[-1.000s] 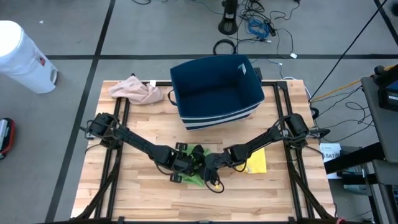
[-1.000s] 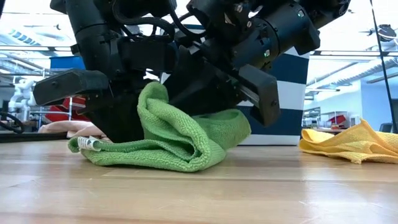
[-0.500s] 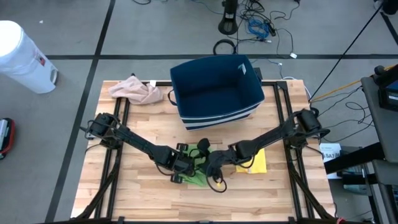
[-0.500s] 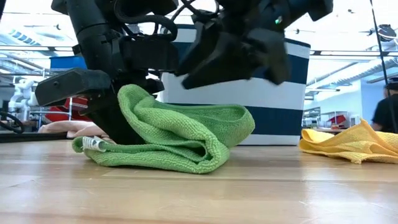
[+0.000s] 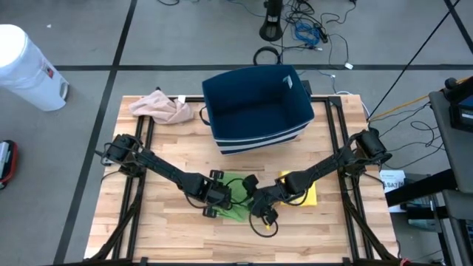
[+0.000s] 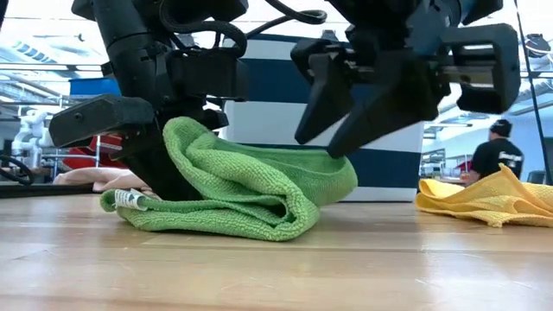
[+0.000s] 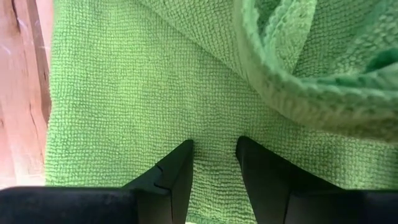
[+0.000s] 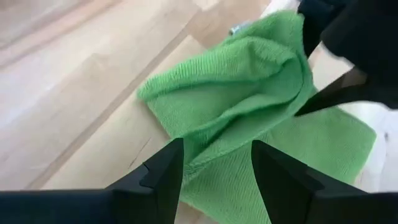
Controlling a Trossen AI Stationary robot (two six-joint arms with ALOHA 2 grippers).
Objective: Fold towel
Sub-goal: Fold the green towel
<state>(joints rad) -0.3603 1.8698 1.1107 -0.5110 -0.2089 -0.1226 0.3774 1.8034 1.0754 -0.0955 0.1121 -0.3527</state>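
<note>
Towel [image 6: 233, 186]: green, part-folded, table [image 5: 170, 236] centre.
L pincer [image 7: 214, 155]: narrow gap, pressed on towel.
R pincer [image 6: 346, 112]: open, empty, above towel's 3 o'clock edge.

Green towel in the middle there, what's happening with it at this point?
The green towel lies partly folded on the wooden table, one edge rolled over itself. The left gripper is down on it, fingers pressed into the cloth with a narrow gap, pinning that side. The right gripper hangs open just above the fold, holding nothing. A yellow cloth lies to one side, a pink cloth at a far corner beside the blue bin. The fold looks unfinished.
</note>
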